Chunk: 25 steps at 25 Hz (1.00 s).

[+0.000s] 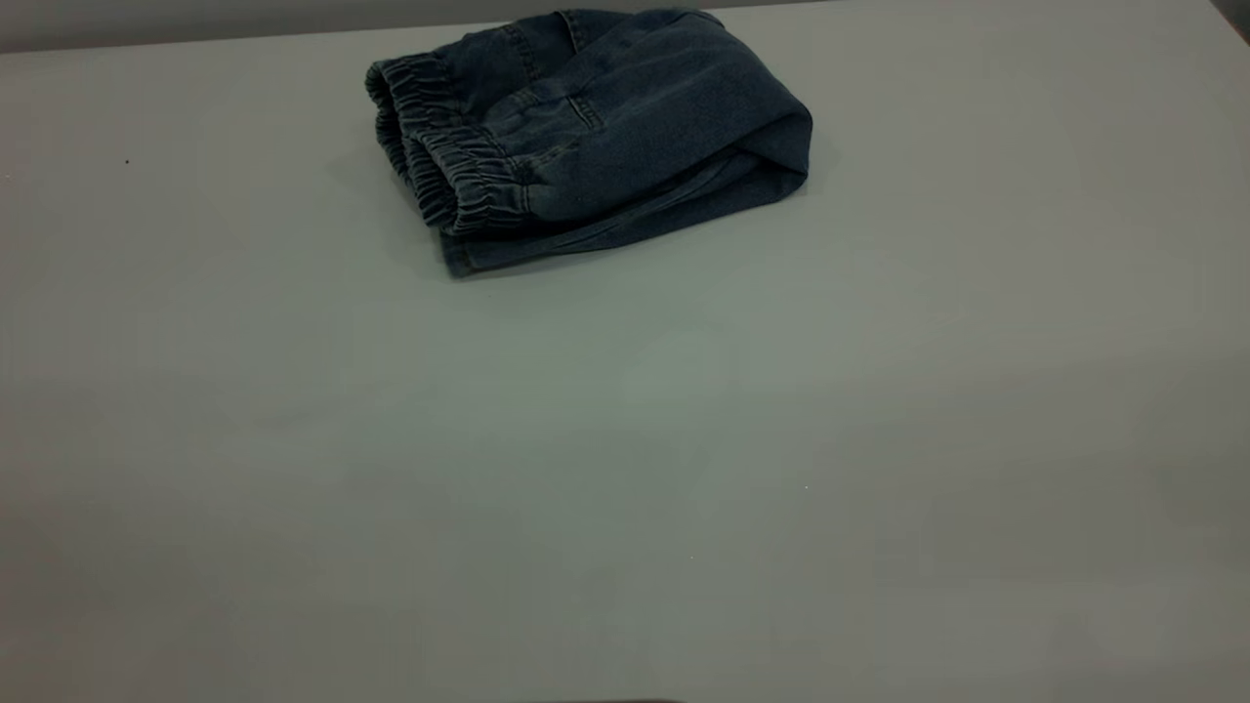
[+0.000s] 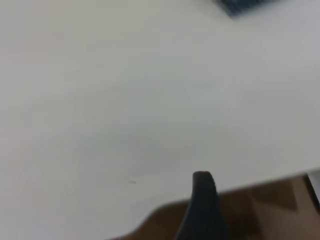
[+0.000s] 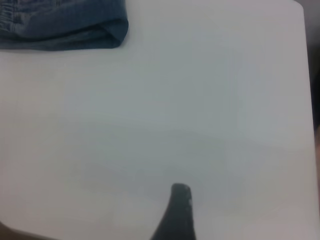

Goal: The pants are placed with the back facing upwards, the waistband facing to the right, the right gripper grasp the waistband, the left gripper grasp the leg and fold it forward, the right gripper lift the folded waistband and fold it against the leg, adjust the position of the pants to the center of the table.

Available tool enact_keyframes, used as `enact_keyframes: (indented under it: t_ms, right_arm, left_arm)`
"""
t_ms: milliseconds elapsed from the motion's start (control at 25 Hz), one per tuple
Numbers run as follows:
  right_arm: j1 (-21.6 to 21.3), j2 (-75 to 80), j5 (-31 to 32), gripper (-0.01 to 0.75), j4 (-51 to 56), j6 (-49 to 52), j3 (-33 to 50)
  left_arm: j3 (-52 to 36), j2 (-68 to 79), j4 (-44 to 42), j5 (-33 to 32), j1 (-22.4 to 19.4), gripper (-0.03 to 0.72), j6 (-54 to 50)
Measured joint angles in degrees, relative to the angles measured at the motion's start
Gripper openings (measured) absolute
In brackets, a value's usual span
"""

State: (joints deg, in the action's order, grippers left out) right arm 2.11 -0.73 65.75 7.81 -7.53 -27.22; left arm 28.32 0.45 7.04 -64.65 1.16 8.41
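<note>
The pants lie folded into a compact blue denim bundle on the table, at its far side near the middle. The gathered waistband lies on top, turned toward the left of the exterior view. The leg is hidden under the fold. Neither arm shows in the exterior view. The left wrist view holds only a dark tip of my left gripper at the table's edge, far from a corner of the pants. My right gripper hovers over bare table, well away from the pants.
In the left wrist view the table's edge runs past the gripper, with brown floor beyond it. The right wrist view shows another table edge. Bare tabletop spreads in front of the pants.
</note>
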Motion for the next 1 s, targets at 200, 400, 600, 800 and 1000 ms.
enact_keyframes:
  t_ms: [200, 400, 600, 800, 1000]
  right_arm:
    - [-0.22, 0.00, 0.00, 0.586, 0.00, 0.00, 0.00]
    - [-0.61, 0.00, -0.05, 0.586, 0.00, 0.00, 0.00]
    - [-0.61, 0.00, -0.05, 0.586, 0.00, 0.00, 0.00]
    - [-0.61, 0.00, -0.05, 0.586, 0.00, 0.00, 0.00]
    - [-0.74, 0.00, -0.12, 0.586, -1.40, 0.93, 0.00]
  left_arm:
    - [0.00, -1.48, 0.25, -0.43, -1.19, 0.514, 0.00]
    - [0.00, -1.48, 0.25, -0.43, -1.19, 0.514, 0.00]
    - [0.00, -1.48, 0.28, -0.43, -1.19, 0.514, 0.00]
    - [0.00, -1.48, 0.28, -0.43, -1.19, 0.514, 0.00]
    - [0.00, -1.48, 0.28, -0.43, -1.19, 0.514, 0.00]
